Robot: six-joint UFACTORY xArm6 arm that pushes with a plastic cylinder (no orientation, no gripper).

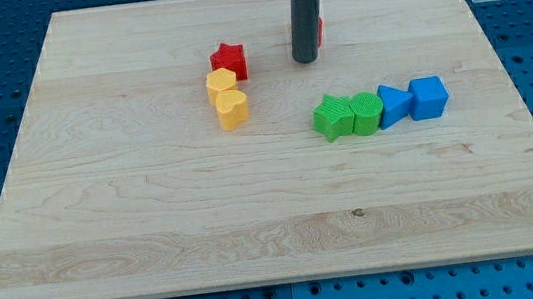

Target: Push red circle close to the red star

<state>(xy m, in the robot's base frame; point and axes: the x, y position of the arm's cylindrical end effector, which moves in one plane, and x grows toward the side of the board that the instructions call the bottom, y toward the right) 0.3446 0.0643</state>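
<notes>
- Red circle point(319, 31): almost wholly hidden behind the rod; only a thin red sliver shows at the rod's right side, so its shape cannot be confirmed here.
- My tip point(306, 60): the rod's lower end rests on the wooden board point(132, 205), directly in front of that sliver; whether they touch cannot be told. The rod's upper part is cut off at the view's top. The arm carries no pincer, so there is no jaw state to report.
- Red star point(229, 60): to the view's left of my tip, with bare board between them.
- Yellow blocks: one point(221, 82) touches the red star's lower edge, the yellow heart point(232, 108) just below it.
- Row at the view's right, below my tip: green star point(332, 118), green block point(365, 113), blue triangle point(394, 104), blue cube point(429, 97), each touching the next.
- Open board: the lower half and the left side.
</notes>
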